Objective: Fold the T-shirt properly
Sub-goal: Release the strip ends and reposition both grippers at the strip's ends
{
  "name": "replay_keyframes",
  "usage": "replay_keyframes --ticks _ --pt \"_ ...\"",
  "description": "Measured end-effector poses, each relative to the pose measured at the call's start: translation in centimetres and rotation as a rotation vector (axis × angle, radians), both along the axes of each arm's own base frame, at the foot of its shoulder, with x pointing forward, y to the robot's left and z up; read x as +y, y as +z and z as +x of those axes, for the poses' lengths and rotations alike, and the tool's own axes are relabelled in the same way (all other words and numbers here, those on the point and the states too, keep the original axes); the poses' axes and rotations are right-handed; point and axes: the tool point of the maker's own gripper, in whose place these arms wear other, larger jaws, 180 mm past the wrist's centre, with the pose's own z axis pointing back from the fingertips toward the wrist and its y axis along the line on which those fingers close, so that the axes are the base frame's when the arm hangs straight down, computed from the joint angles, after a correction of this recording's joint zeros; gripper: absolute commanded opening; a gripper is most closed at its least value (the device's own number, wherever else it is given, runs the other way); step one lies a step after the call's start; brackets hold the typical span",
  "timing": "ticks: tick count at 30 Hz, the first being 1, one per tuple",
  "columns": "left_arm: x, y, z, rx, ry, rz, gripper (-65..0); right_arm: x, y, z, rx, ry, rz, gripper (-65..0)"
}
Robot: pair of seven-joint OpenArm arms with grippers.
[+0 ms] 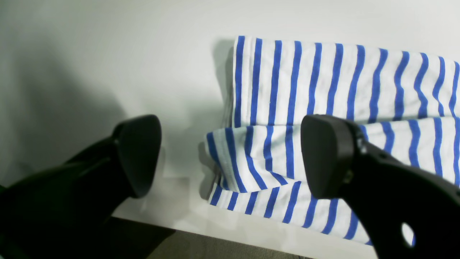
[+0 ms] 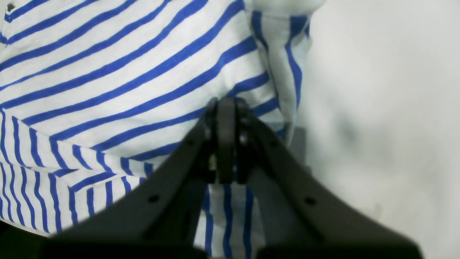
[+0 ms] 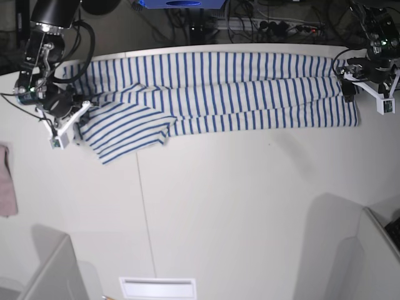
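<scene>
The T-shirt (image 3: pixel 219 94) lay stretched in a long striped band across the far side of the white counter (image 3: pixel 237 206), already doubled lengthwise, with one sleeve end splayed out loose at the base view's left. Down there the right gripper (image 2: pixel 225 108) had its jaws clenched tight on a pinch of striped cloth near that sleeve edge, and the fabric puckered up toward the pinch. That looked like thin, light jersey, soft and floppy, the sort that would sag and slide on itself rather than hold a crease. At the other end the left gripper (image 1: pixel 230 158) hovered with jaws spread wide and nothing between them, straddling the layered hem edge. The best place to take hold there seemed to be that stacked corner, catching all layers at once, since a grip on the top layer alone would likely peel the fold apart. A pink cloth (image 3: pixel 6 181) sat at the counter's left edge, well apart.
</scene>
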Motion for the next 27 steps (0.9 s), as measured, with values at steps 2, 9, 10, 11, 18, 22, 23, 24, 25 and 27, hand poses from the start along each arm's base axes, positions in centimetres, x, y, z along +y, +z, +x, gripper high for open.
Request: replay_keyframes --ticks 2,9,10,11,18,22,23,24,25,27 --pt "0.0 0.0 0.0 0.001 0.0 0.0 -6.3 0.1 0.4 0.0 -0.008 0.006 -0.006 -65.0" --pt "0.0 0.0 0.0 0.0 0.0 0.0 -6.3 0.8 2.7 -0.5 -0.048 0.05 -0.044 -65.0" --pt "0.0 0.0 0.0 0.0 0.0 0.0 -6.3 1.0 3.1 -0.6 -0.053 0.058 -0.047 -65.0" --pt "0.0 0.0 0.0 0.001 0.0 0.0 -6.3 1.1 3.5 -0.6 -0.06 0.064 -0.052 -65.0" --pt "0.0 -0.1 -0.1 0.003 0.002 -0.002 -6.3 1.5 4.2 -2.0 -0.051 0.092 -0.075 -65.0" --pt "0.0 -0.1 0.0 0.002 0.002 -0.002 -6.3 1.7 4.2 -3.0 -0.043 0.101 -0.08 -65.0" --pt "0.1 -0.1 0.0 0.002 0.002 -0.002 -6.3 1.7 4.1 -3.1 -0.039 0.102 -0.08 -65.0" --pt "0.0 -0.1 -0.1 0.003 0.002 -0.002 -6.3 1.9 4.0 -3.2 -0.036 0.102 -0.077 -65.0" --pt "0.1 -0.1 -0.1 0.003 0.002 -0.002 -6.3 2.1 3.9 -3.2 -0.037 0.108 -0.075 -65.0" --pt "0.0 -0.1 -0.1 0.003 0.002 -0.003 -6.3 2.6 3.9 -3.0 -0.049 0.128 -0.062 -65.0"
